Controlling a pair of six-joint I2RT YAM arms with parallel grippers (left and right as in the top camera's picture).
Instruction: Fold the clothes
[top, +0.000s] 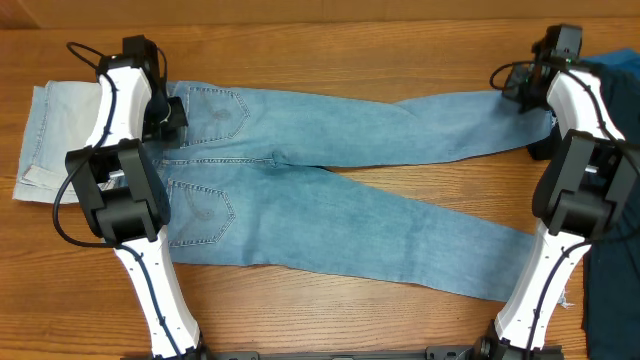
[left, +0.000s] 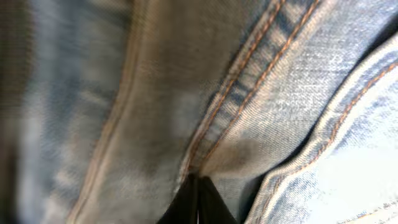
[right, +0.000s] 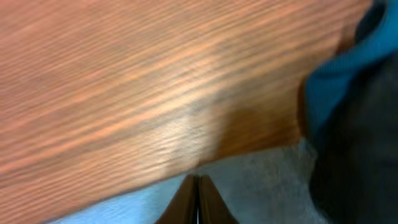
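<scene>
The light-blue jeans (top: 340, 180) lie flat across the wooden table (top: 330, 50), back pockets up. The waistband is at the left and both legs run to the right. My left gripper (top: 166, 115) is at the waistband's far corner. In the left wrist view its jaws (left: 198, 178) are shut, pinching the denim at an orange-stitched seam (left: 230, 106). My right gripper (top: 520, 85) is at the hem of the far leg. In the right wrist view its jaws (right: 198, 177) are shut on the edge of the pale denim hem (right: 261, 186).
A folded paler denim garment (top: 40, 140) lies at the left edge, partly under the jeans' waist. A dark navy garment (top: 615, 75) lies at the right edge and also shows in the right wrist view (right: 354, 112). The near leg's hem (top: 500, 285) ends by the right arm's base.
</scene>
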